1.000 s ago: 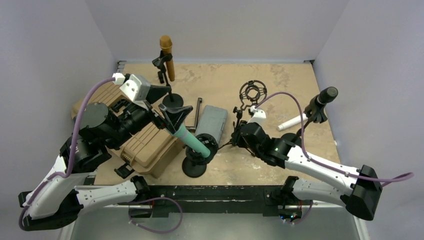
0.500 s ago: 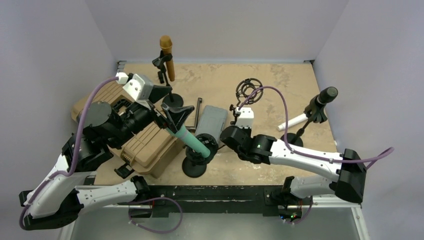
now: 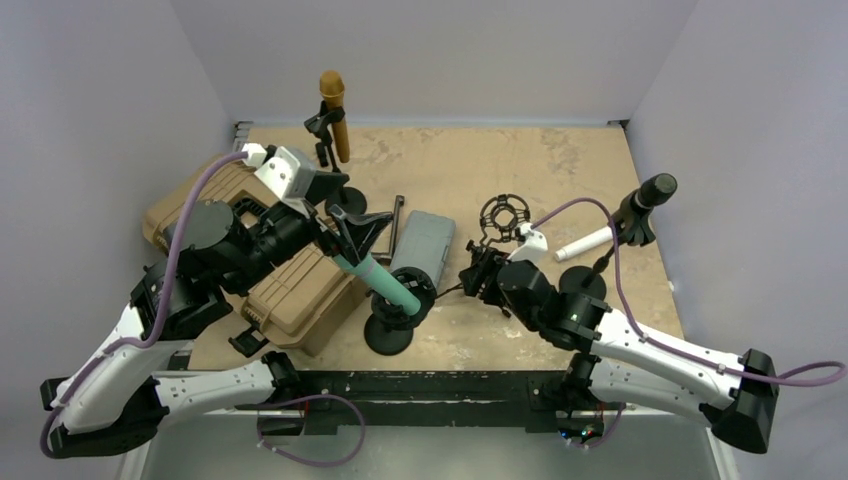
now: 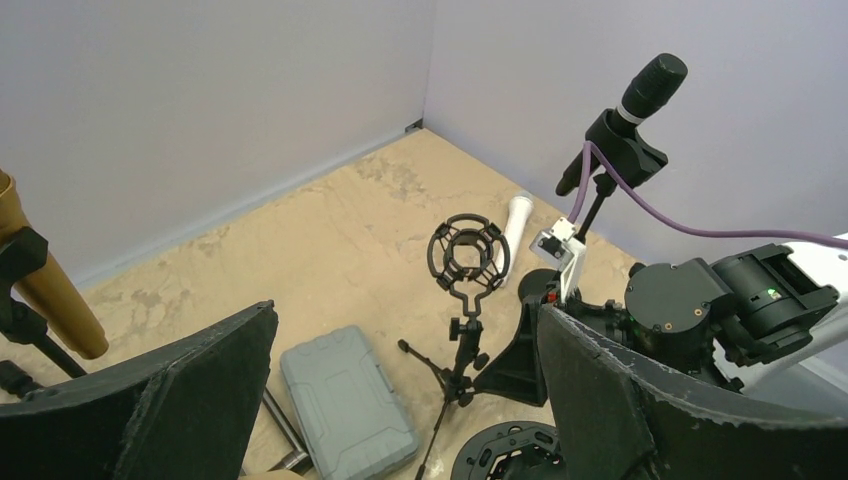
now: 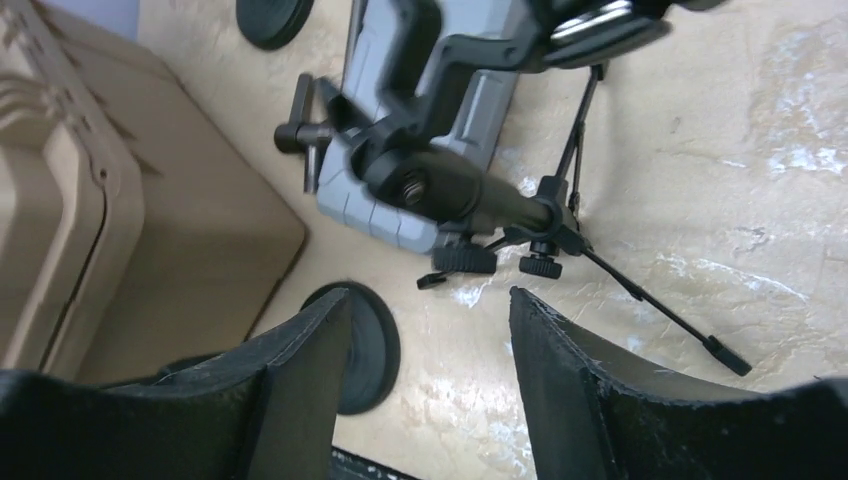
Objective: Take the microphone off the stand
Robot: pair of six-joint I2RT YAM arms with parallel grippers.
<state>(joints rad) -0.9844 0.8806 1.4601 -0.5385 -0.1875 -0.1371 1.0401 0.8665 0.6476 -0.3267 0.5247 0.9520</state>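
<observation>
A teal microphone (image 3: 385, 283) leans in the black clip (image 3: 415, 292) of a stand with a round base (image 3: 388, 337) at the front centre. My left gripper (image 3: 352, 238) is open, its fingers well above the microphone's upper end, which they hide. In the left wrist view the left gripper (image 4: 400, 400) stands wide with the clip (image 4: 510, 455) below it; the teal body is out of that view. My right gripper (image 3: 476, 272) is open and empty beside the tripod stand (image 3: 503, 215). In the right wrist view the right gripper (image 5: 430, 330) hangs over bare table by the round base (image 5: 372, 345).
A tan case (image 3: 300, 290) lies under the left arm and a grey case (image 3: 422, 243) behind the stand. A gold microphone (image 3: 333, 110) stands at the back left and a black one (image 3: 650, 193) at the right. A white microphone (image 3: 583, 245) lies on the table.
The right gripper has gone from shut to open after swinging left and back. The tripod stand's shock mount now sits nearer the front. The left arm has shifted slightly.
</observation>
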